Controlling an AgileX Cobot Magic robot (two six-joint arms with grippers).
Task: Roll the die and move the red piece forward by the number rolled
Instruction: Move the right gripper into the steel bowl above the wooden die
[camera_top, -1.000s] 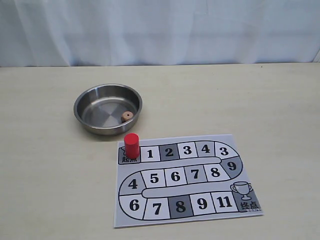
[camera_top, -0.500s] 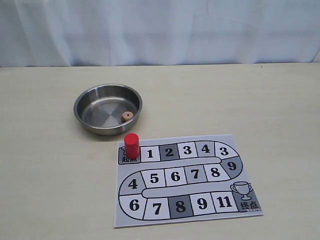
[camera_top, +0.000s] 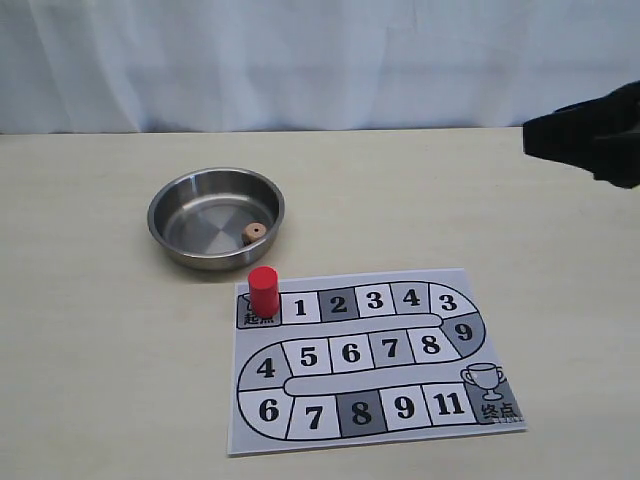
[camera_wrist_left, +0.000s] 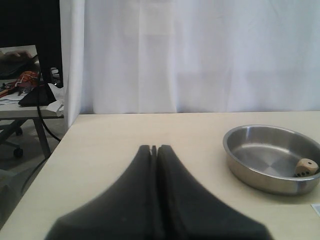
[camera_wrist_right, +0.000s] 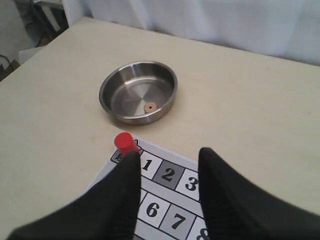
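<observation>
On the table, a board was marked 起点; the red piece was stood there, the die at 12 o'clock; left jaws were pressed together, right jaws parted.

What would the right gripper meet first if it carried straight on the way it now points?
Probably the game board, near squares 2 and 3, seen between the open jaws of the right gripper. The red piece stands just beside that line; depth is unclear.
</observation>
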